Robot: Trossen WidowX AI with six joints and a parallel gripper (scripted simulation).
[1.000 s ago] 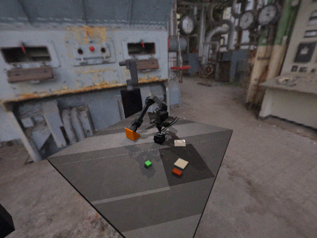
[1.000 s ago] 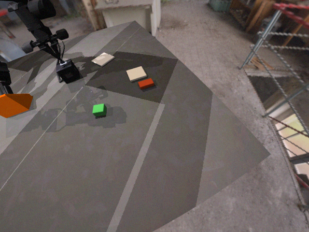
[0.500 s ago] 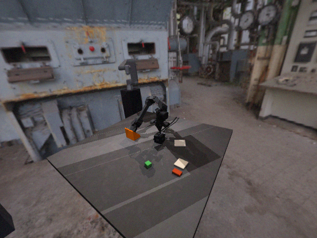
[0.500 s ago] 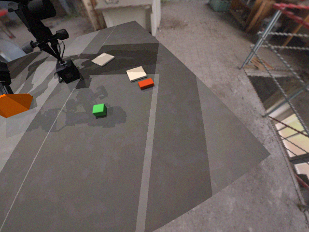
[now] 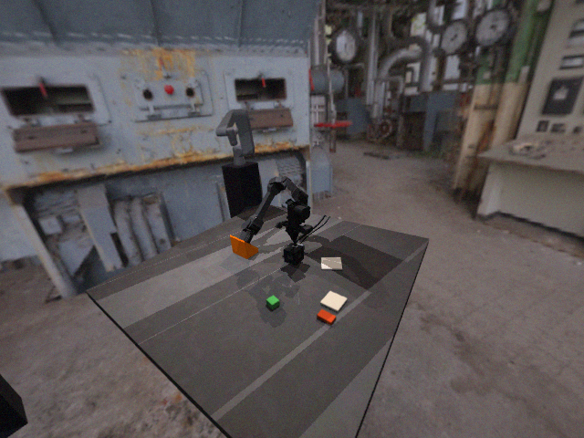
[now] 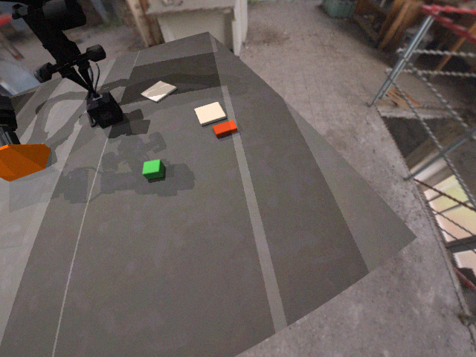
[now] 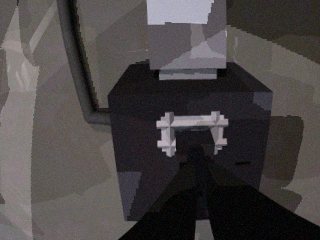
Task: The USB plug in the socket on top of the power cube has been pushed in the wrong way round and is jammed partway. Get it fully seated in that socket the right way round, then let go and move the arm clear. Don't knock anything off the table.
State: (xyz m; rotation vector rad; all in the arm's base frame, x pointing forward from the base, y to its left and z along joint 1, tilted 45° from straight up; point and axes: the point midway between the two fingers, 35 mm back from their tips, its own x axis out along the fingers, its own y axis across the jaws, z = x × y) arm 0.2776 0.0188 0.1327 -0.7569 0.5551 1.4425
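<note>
The black power cube (image 5: 293,255) (image 6: 105,111) (image 7: 135,150) stands on the table. A pale rim frames the socket (image 7: 192,120) on its top. My gripper (image 5: 295,242) (image 6: 94,95) (image 7: 199,175) points down at this socket, fingers nearly together, shut on the dark USB plug (image 7: 192,139), which sits within the rim. The fingers hide much of the plug, so its depth and which way round it is cannot be told. A pale grey block (image 7: 187,45) adjoins the cube's side at the top of the wrist view. A dark cable (image 7: 80,70) bends beside the cube.
A green block (image 5: 272,302) (image 6: 153,169), a red block (image 5: 326,317) (image 6: 224,129) and two cream slabs (image 5: 334,301) (image 5: 331,263) (image 6: 210,113) (image 6: 158,91) lie on the table (image 5: 226,349) (image 6: 172,268). An orange wedge (image 5: 243,247) (image 6: 24,160) stands beside the arm's lower part.
</note>
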